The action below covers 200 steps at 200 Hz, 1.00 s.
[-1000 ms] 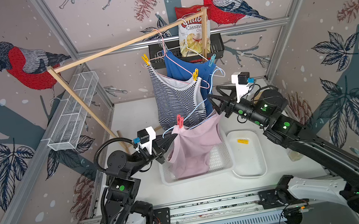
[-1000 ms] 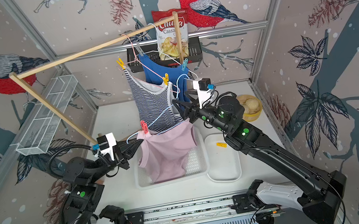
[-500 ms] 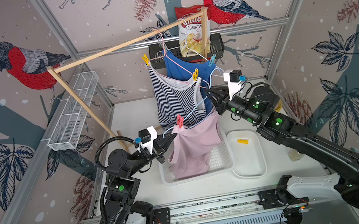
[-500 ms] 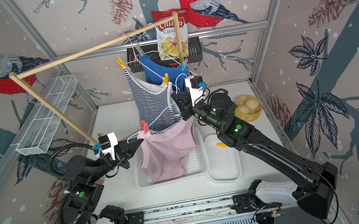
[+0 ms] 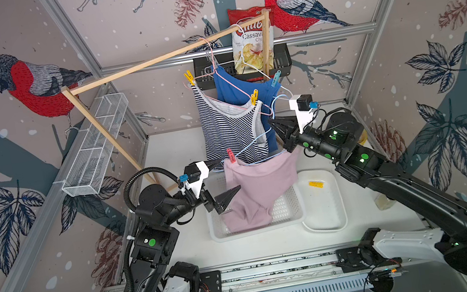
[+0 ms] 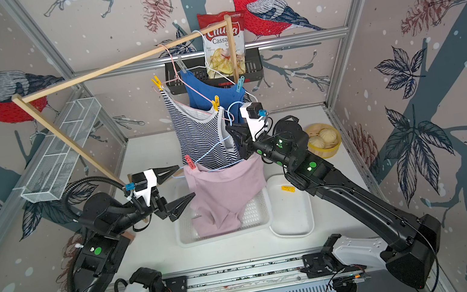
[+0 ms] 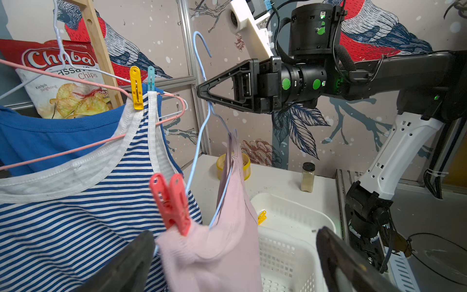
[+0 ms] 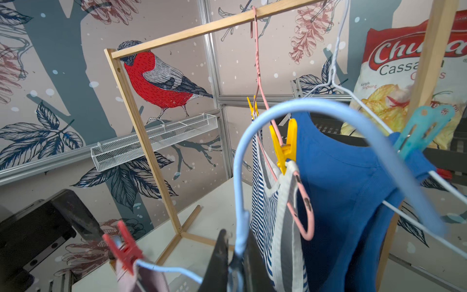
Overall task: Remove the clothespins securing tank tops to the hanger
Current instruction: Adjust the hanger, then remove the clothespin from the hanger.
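Here, ribbed mauve top (image 5: pixel 261 187), red plastic clothespin (image 5: pixel 231 155), wire hanger (image 8: pixel 238 182)

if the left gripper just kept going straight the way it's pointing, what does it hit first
Most likely the pale pink tank top: the open left gripper points at its upper edge, just below the red clothespin. Depth is unclear, so the clothespin itself may sit slightly off that line.

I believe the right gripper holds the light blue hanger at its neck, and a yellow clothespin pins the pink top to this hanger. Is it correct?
Not quite. The clothespin pinning the pink top to the light blue hanger is red, not yellow; the left wrist view shows it clearly. The rest holds: the right gripper is closed on the hanger's neck.
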Each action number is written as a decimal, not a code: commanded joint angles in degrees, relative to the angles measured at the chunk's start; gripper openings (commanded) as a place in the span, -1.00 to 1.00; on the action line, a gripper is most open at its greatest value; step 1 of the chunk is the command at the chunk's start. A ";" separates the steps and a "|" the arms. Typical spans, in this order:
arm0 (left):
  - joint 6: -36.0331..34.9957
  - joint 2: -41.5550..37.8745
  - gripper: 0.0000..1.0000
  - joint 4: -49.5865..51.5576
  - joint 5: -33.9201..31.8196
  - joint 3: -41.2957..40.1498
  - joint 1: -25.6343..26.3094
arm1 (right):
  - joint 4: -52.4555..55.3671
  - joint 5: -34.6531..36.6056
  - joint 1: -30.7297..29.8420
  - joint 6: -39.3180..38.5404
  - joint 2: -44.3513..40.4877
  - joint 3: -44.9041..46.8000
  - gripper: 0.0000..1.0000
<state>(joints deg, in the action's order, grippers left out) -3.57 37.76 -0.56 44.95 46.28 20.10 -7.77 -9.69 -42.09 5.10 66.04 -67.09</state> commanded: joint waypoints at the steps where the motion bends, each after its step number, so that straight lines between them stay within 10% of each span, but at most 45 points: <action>1: -2.69 1.25 0.95 1.39 0.15 2.55 0.12 | 0.38 -4.88 0.09 -3.54 -0.34 0.38 -1.00; 63: -4.64 9.33 0.94 11.90 -1.76 12.41 0.14 | 1.54 -16.95 0.55 -8.95 -2.19 3.11 -1.00; 128: -6.82 9.25 0.94 12.95 0.71 13.11 0.11 | 0.32 -52.39 10.04 -12.95 -4.34 4.56 -1.00; 177: -10.07 6.99 0.93 13.18 4.84 11.35 0.12 | 33.65 -69.61 14.11 -44.58 3.66 -6.36 -1.00; 200: -10.79 5.14 0.93 12.06 7.76 9.12 0.16 | 31.77 -71.04 15.18 -44.33 5.58 -7.23 -1.00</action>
<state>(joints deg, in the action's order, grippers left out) -11.81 44.40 12.58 48.07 57.19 20.12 17.10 -73.60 -27.70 -30.28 70.32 -72.79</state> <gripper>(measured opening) 0.965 0.085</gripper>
